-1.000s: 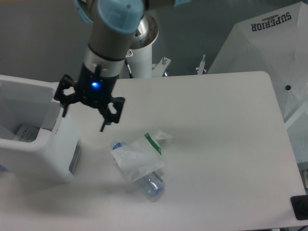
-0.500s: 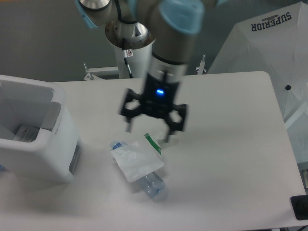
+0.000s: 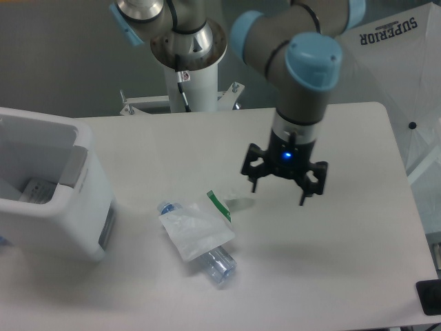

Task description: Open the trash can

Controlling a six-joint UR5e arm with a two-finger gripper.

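The trash can [image 3: 48, 207] is a large white boxy bin at the left edge of the table. Its top stands open, and I see into the hollow inside, where a small item lies. A grey panel shows on its right inner wall. My gripper [image 3: 278, 192] hangs over the middle right of the table, far right of the bin. Its two black fingers are spread apart and hold nothing. A blue light glows on its wrist.
A clear plastic bottle [image 3: 213, 261] lies on the table under a clear bag [image 3: 196, 231] with a green strip, between bin and gripper. The arm's white base post [image 3: 189, 76] stands at the table's back edge. A white umbrella [image 3: 386, 62] is beyond the right edge.
The gripper has swung from beside the bin's right side, across the bottle and bag, to the middle right of the table. The bin, bottle and bag have not moved.
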